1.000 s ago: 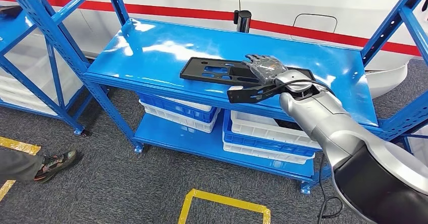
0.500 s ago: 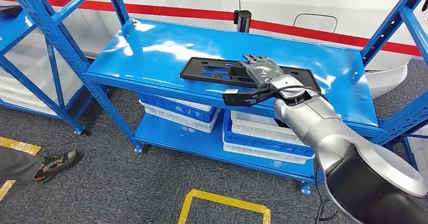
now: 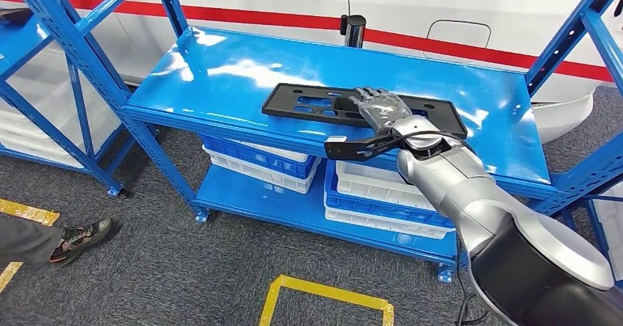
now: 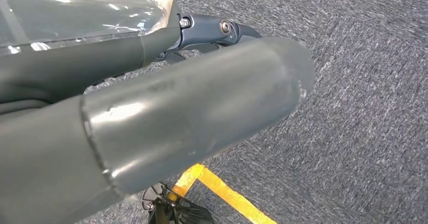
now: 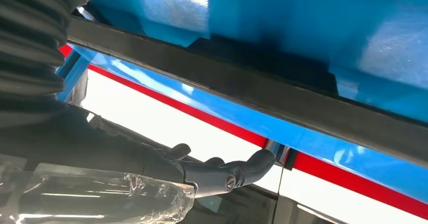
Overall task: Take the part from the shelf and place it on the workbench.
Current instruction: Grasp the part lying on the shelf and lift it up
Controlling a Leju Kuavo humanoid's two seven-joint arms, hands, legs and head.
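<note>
**Right robot hand over part on shelf**

Flat black part (image 3: 323,104) lies on the blue shelf (image 3: 220,69) top. Right robot hand (image 3: 382,107) hovers above it, fingers spread, nothing gripped. Looks stiff, light, thin plastic; pinch the near long edge.

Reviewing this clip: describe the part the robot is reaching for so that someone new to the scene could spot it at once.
Find the blue metal shelf in front of the white vehicle with a red stripe. On its top board, toward the front edge, lies the black part, a long flat plate with cut-out slots, under the right hand. It is the one loose thing on that board; the white and blue bins sit below.
</note>
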